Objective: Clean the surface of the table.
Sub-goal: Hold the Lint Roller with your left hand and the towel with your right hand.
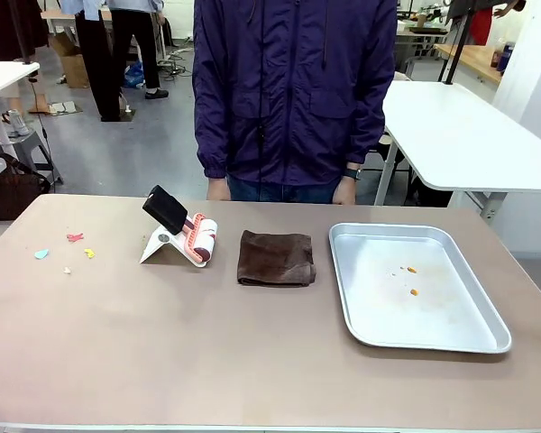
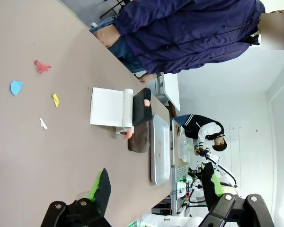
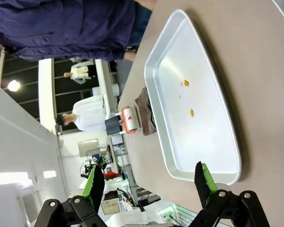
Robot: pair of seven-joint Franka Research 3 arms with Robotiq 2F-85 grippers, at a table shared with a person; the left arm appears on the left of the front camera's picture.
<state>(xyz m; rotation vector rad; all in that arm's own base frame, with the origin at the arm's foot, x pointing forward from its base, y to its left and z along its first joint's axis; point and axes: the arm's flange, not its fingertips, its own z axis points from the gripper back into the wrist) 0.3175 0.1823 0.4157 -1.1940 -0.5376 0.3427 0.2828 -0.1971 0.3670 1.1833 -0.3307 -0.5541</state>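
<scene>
Jaws stood spread wide on the left gripper (image 2: pixel 156 182) and right gripper (image 3: pixel 147 172), both empty above the table (image 1: pixel 252 352), which carried a lint roller (image 1: pixel 198 239), brown cloth (image 1: pixel 276 258), silver tray (image 1: pixel 335 262) and 4 small scraps (image 1: pixel 75 237).

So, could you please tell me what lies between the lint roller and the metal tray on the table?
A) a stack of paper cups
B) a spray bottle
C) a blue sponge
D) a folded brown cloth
D: a folded brown cloth lies on the table, between the lint roller and the silver tray.
</scene>
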